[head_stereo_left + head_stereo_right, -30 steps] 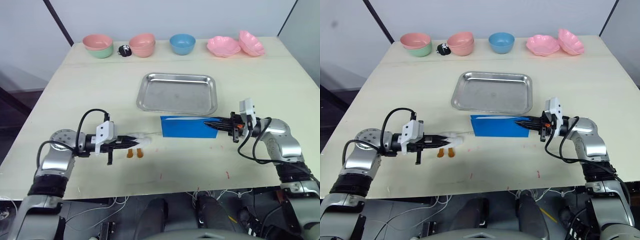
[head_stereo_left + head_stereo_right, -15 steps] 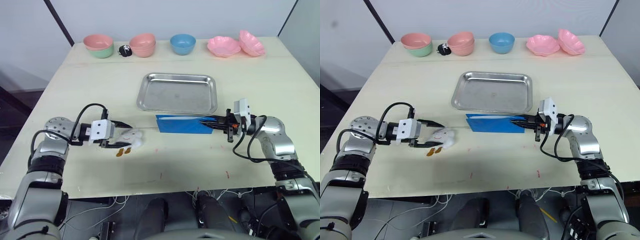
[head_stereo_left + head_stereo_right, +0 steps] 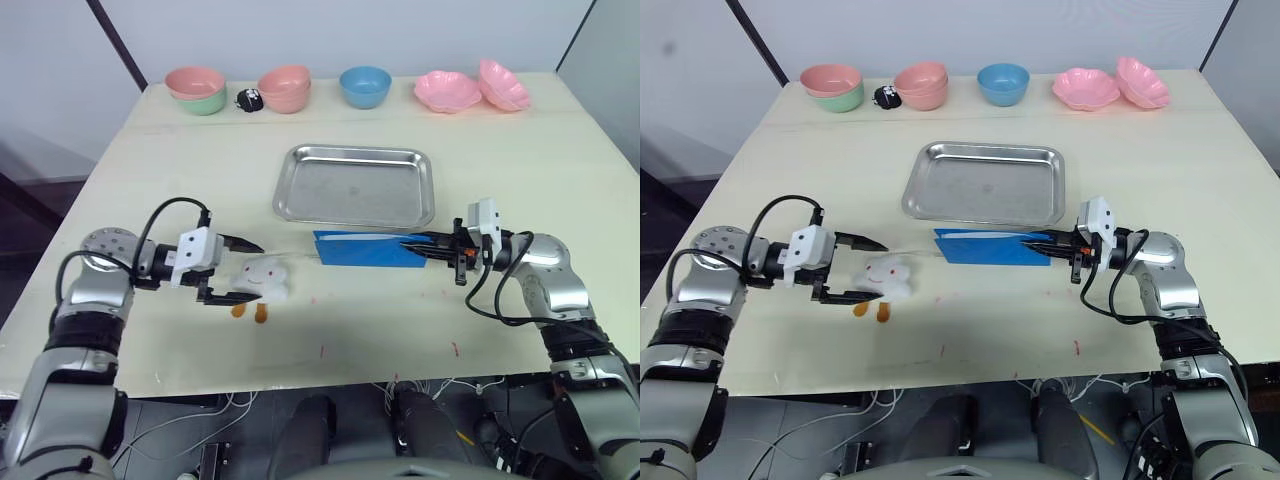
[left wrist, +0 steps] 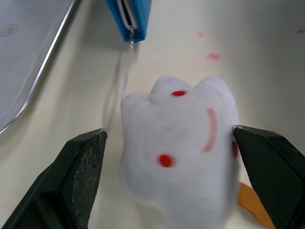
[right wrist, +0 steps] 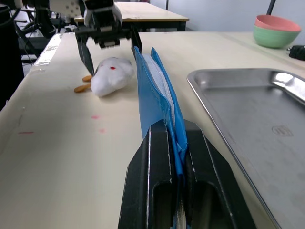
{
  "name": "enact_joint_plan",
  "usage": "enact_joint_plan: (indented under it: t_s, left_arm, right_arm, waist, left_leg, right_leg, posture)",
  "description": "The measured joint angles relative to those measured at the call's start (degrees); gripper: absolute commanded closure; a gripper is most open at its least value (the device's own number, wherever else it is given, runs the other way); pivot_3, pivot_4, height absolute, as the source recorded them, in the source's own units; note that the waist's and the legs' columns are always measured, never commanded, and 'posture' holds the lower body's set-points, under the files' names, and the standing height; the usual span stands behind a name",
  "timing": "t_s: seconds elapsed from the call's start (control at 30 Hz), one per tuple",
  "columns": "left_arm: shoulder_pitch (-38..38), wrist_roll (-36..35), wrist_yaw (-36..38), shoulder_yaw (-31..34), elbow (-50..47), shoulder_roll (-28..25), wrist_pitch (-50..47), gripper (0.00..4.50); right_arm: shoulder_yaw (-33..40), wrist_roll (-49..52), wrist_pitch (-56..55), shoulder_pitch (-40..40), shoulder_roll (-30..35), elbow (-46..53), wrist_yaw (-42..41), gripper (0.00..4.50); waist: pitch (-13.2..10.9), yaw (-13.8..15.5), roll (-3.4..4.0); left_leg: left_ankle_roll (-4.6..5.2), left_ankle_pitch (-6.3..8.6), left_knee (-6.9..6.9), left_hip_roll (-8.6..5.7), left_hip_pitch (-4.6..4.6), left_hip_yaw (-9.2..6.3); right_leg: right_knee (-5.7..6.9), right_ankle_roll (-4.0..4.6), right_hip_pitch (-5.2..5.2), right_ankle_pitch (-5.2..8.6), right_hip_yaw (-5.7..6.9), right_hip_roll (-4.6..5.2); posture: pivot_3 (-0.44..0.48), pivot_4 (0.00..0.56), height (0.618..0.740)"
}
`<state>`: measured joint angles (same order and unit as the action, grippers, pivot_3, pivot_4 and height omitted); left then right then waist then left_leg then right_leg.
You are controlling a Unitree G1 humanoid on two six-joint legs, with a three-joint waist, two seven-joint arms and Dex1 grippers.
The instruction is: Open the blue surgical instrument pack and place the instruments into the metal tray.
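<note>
Left fingers gape around a white toy; right fingers pinch the blue pack, contents hidden.

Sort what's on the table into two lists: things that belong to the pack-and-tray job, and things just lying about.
Job:
- blue surgical instrument pack, pinched by the right gripper
- metal tray, bare
- left gripper, open around the toy
- white plush toy with orange feet

Lying about:
- stacked pink and green bowls
- pink bowls
- blue bowl
- pink scalloped dishes
- small black object
</note>
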<state>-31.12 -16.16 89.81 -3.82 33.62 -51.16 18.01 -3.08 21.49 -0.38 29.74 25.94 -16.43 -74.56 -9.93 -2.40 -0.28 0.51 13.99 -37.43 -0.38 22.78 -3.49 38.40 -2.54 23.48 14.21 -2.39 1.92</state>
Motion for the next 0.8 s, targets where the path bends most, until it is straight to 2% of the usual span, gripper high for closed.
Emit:
enact_joint_plan:
  t_s: [0.17,0.33,0.57,0.7,0.8]
  left_arm:
    - [-0.1,-3.5,-0.5,2.1,-4.2,0.6,-7.2,0.02]
    - [-2.3,-5.4,-4.6,3.8,-7.5,5.1,-12.8,0.02]
    - [-5.5,-3.0,-11.3,3.9,-5.3,11.1,-11.1,0.02]
    - [-6.7,-0.8,-12.9,3.1,-2.9,15.5,-9.0,0.02]
    - [-7.0,0.1,-12.7,2.7,-1.5,16.9,-8.6,0.02]
  right_arm:
    - [0.0,0.0,-0.2,0.0,0.1,-0.2,-0.5,4.5]
    - [0.0,0.0,0.0,0.0,0.7,-0.3,-1.8,4.5]
    - [0.0,0.0,0.2,0.0,1.0,-0.3,-2.7,4.5]
    - [0.0,0.0,0.2,-0.1,1.0,-0.3,-2.8,4.5]
    - [0.0,-0.1,0.2,-0.1,1.3,-0.3,-2.8,4.5]
  waist:
    - [0.0,0.0,-0.01]
    - [0.0,0.1,-0.05]
    - [0.0,0.1,-0.06]
    - [0.0,0.1,-0.06]
    - [0.0,0.1,-0.08]
  left_leg:
    - [0.0,0.0,-0.01,0.0,0.0,0.01]
    - [0.0,0.0,-0.05,-0.01,0.02,-0.01]
    - [0.0,0.0,-0.05,-0.1,0.02,0.0]
    - [0.0,0.0,-0.05,-0.12,0.02,0.02]
    - [0.0,0.0,-0.06,-0.13,0.02,0.02]
  right_leg:
    - [0.0,0.0,0.0,0.0,0.0,0.0]
    - [0.03,0.0,0.0,0.0,0.01,0.02]
    - [0.05,0.0,0.01,0.0,0.0,0.01]
    - [0.05,0.0,0.01,0.0,0.0,0.02]
    - [0.06,0.0,0.01,0.0,-0.01,0.02]
  posture:
    - [0.0,0.15,0.74]
    - [0.0,0.15,0.74]
    - [0.0,0.15,0.74]
    - [0.0,0.15,0.74]
    - [0.0,0.15,0.74]
